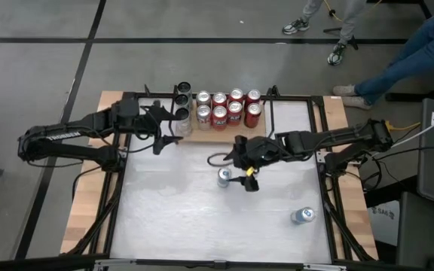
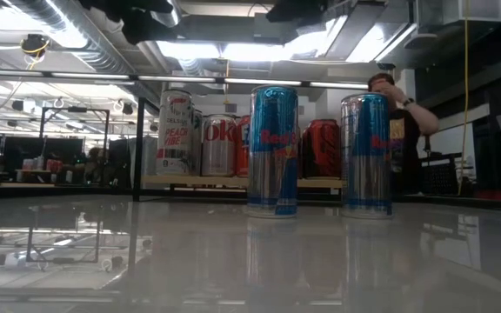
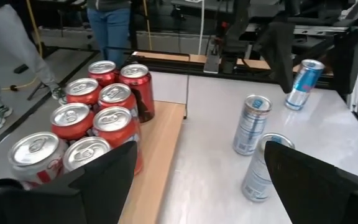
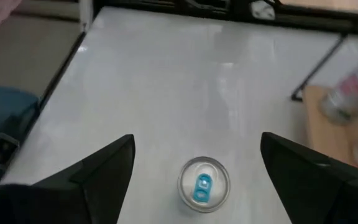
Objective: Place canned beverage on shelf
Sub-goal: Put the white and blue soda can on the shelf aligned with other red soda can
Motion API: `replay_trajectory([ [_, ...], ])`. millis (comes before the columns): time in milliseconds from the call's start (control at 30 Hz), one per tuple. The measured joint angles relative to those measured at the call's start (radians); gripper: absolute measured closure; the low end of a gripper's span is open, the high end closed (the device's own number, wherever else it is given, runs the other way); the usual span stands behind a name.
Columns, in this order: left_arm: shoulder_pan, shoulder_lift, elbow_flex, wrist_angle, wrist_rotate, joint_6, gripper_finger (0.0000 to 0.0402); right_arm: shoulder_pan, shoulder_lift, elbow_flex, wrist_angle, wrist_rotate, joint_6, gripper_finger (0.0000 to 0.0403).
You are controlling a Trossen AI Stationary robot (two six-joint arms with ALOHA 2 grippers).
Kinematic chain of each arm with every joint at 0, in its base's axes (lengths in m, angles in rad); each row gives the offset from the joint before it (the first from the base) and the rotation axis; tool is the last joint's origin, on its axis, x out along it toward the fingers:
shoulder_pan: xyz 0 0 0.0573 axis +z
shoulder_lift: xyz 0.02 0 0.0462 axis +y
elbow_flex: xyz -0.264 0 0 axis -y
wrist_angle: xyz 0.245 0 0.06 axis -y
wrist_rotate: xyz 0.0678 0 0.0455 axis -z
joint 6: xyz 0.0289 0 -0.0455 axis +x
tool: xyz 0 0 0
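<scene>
White tabletop [image 1: 202, 211] up front, shelf [image 1: 221, 124] packed with red cans at the far edge. Right claw [image 1: 241, 179] is spread wide, gripping nothing, blue can [image 1: 224, 177] just to its left. Left claw [image 1: 173, 129] is released by the shelf's left end.

Shelf [image 1: 217, 128] packed with cans [image 1: 228, 109]; bare tabletop [image 1: 172, 211] around 3 blue cans [image 1: 224, 177].
</scene>
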Motion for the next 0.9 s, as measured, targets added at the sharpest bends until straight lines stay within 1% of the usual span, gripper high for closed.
replay_trajectory([
  [133,-0.025,0.000,0.000,0.000,0.000,-0.021,0.0056,0.010,0.000,0.000,-0.001,0.006,-0.083,0.0065],
  [200,-0.037,0.000,0.000,0.000,0.000,-0.051,0.0056,0.006,0.001,0.000,-0.001,-0.010,-0.097,0.0065],
  [333,-0.063,0.000,0.000,0.000,0.000,-0.086,0.0056,-0.003,0.018,-0.001,-0.001,-0.029,-0.187,0.0065],
  [467,-0.093,0.008,0.000,0.001,-0.022,-0.105,0.0056,-0.010,0.056,0.000,0.007,-0.082,-0.243,0.0065],
  [667,-0.133,0.036,-0.001,-0.002,-0.062,-0.110,0.0056,-0.028,0.122,-0.001,0.004,-0.130,-0.253,0.0065],
  [900,-0.162,0.106,-0.001,0.004,-0.080,-0.129,0.0056,-0.048,0.176,-0.001,-0.005,-0.127,-0.253,0.0065],
])
